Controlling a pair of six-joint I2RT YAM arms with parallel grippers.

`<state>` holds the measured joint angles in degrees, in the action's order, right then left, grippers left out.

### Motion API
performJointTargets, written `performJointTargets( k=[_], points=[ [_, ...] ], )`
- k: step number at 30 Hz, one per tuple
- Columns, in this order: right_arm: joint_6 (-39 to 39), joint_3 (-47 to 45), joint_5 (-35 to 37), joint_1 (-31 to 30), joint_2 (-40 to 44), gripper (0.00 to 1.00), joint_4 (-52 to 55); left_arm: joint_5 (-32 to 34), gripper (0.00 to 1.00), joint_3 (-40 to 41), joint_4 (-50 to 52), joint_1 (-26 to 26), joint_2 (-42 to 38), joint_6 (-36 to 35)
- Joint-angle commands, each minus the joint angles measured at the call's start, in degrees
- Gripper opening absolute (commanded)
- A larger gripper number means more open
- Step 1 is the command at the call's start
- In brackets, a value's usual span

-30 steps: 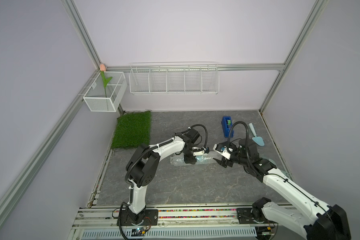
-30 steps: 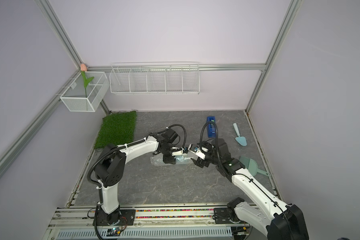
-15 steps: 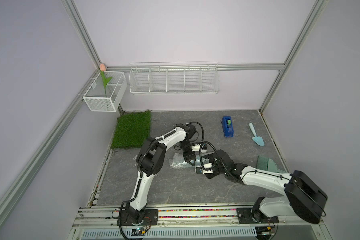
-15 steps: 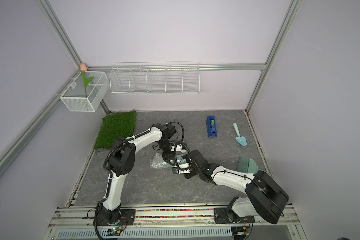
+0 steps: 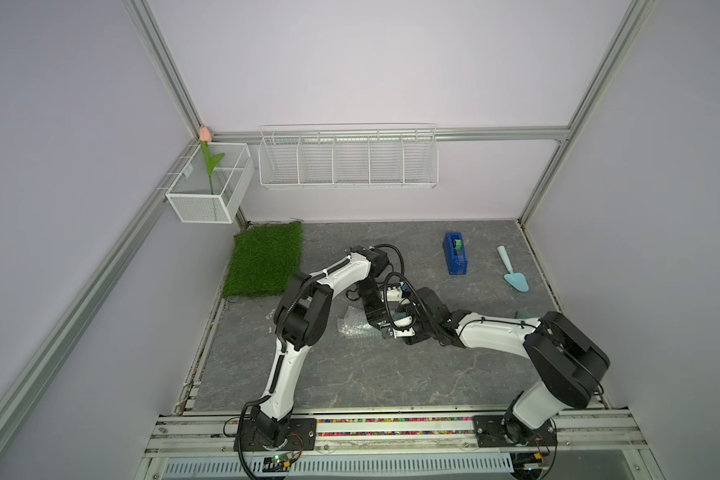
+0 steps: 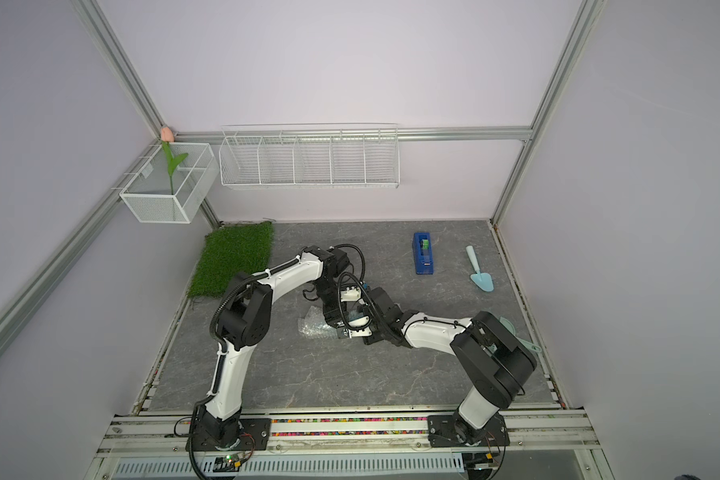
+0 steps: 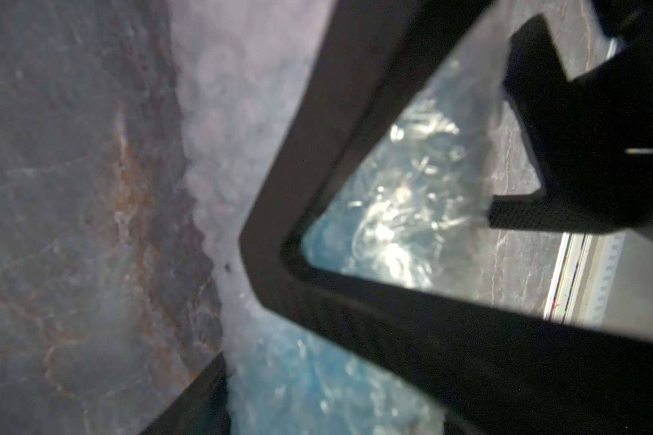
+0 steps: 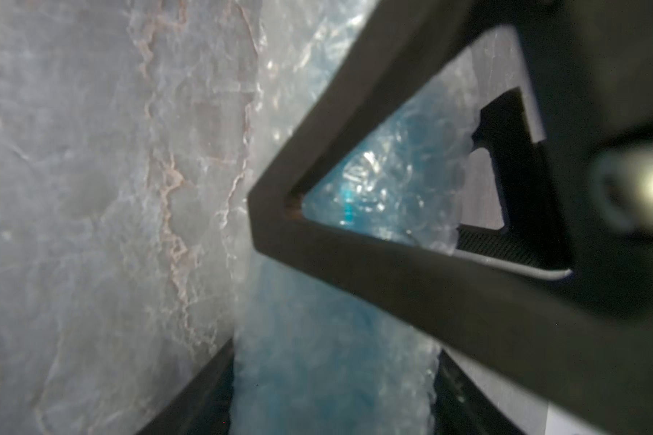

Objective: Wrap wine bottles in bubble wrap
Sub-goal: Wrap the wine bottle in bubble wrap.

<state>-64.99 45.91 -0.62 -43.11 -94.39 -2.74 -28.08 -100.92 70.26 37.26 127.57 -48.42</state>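
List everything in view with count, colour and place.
bubble wrap: 1, clear, covering bottle
bottle: 1, blue, under wrap
grass mat: 1, green, far left
tape dispenser: 1, blue, far right
trowel: 1, pale blue, beside dispenser
scoop: 1, teal, behind right arm
wire rack: 1, white, back wall
mesh basket: 1, white, left wall
tulip: 1, pink, in basket
arms: 2, white-black, meeting at wrap
left claw: 1, black, at wrap
right claw: 1, black, at wrap

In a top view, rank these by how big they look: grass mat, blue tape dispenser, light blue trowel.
Largest: grass mat.
Then tape dispenser and trowel: too alike to rank; trowel longer, dispenser bulkier.
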Motion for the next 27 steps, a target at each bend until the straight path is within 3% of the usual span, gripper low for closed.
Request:
performJointTargets(
  k=[1,5,16,23,27],
  points=[
    [0.64,1.29,-4.03,1.05,-2.91,0.69,9.91,2.94,0.85,2.09,1.95,0.63,-1.28,-0.54],
    [1.09,3.66,-6.41,2.16,-3.34,0.57,16.1,4.65,1.0,5.12,-2.11,0.03,-6.03,0.86],
    [2.33,7.55,-9.61,4.08,-5.39,0.52,24.45,9.49,1.0,13.22,-14.24,-5.5,-19.84,6.83],
    [3.87,11.7,-14.12,5.54,-7.61,0.51,32.56,24.36,1.0,25.94,-27.59,-12.74,-33.96,10.88],
    [6.71,19.65,-21.46,8.53,-11.95,0.51,45.01,38.48,1.0,42.63,-53.97,-13.65,-48.23,10.89]
  ],
)
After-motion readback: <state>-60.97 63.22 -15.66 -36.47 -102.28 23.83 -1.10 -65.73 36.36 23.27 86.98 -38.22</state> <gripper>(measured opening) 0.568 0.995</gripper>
